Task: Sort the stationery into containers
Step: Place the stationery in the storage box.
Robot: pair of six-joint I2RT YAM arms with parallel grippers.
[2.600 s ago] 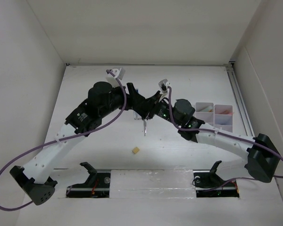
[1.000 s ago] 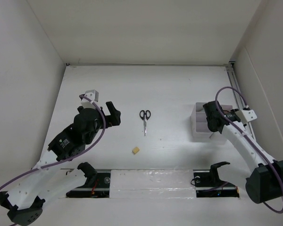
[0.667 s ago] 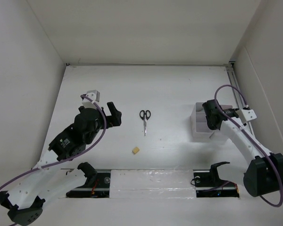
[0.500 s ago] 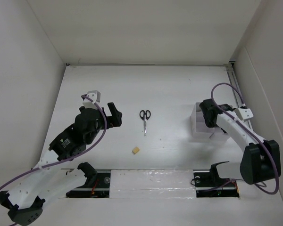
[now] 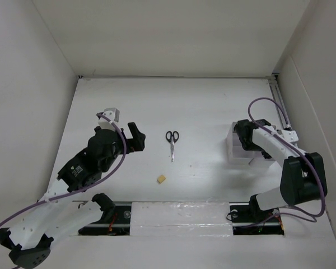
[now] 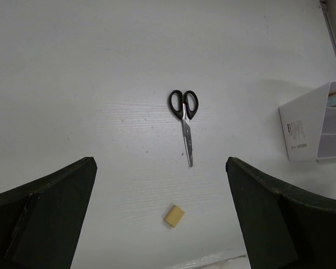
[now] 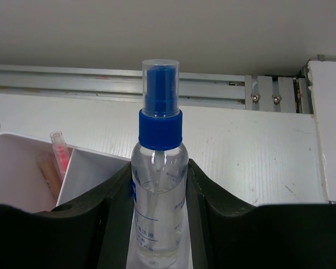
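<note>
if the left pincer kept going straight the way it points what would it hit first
Probably the table by the scissors, which lie ahead of the open left pincer. The eraser lies nearer in its view, so depth leaves some doubt.

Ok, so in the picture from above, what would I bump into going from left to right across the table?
left gripper → yellow eraser → scissors → white bins

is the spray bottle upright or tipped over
Upright: the spray bottle stands nozzle-up against the level tabletop, clamped in the right tool.
</note>
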